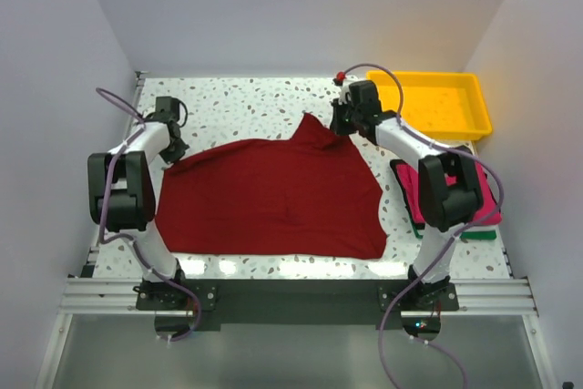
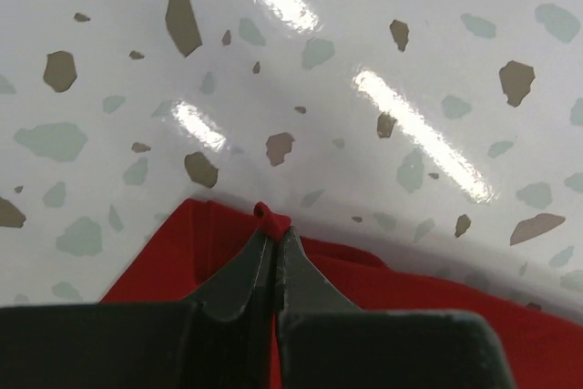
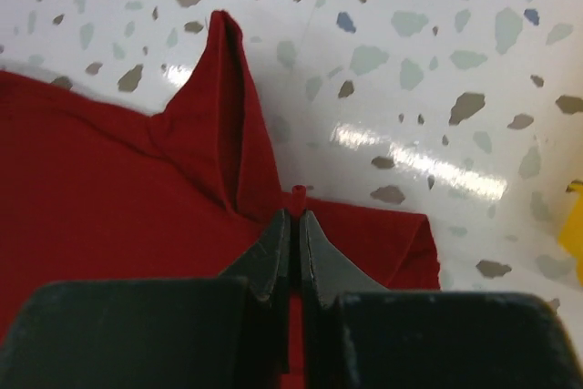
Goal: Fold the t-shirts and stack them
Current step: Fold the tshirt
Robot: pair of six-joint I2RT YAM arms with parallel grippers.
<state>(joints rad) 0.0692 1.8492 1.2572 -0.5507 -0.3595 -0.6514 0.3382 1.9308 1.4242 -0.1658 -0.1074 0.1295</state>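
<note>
A large dark red t-shirt (image 1: 273,198) lies spread across the middle of the speckled table. My left gripper (image 1: 175,150) is shut on its far left corner; in the left wrist view a small nub of red cloth (image 2: 270,216) pokes out past my left gripper's (image 2: 275,236) tips. My right gripper (image 1: 341,125) is shut on the shirt's far right edge, beside a raised peak of cloth (image 3: 228,88); a pinch of red cloth (image 3: 298,194) shows above my right gripper's (image 3: 293,218) tips. A stack of magenta-pink (image 1: 414,193), black and green t-shirts lies at the right, partly hidden by my right arm.
A yellow plastic tray (image 1: 437,102) stands at the far right corner. White walls close in the table on three sides. The stack at the right sits close to the table's right edge (image 1: 496,225).
</note>
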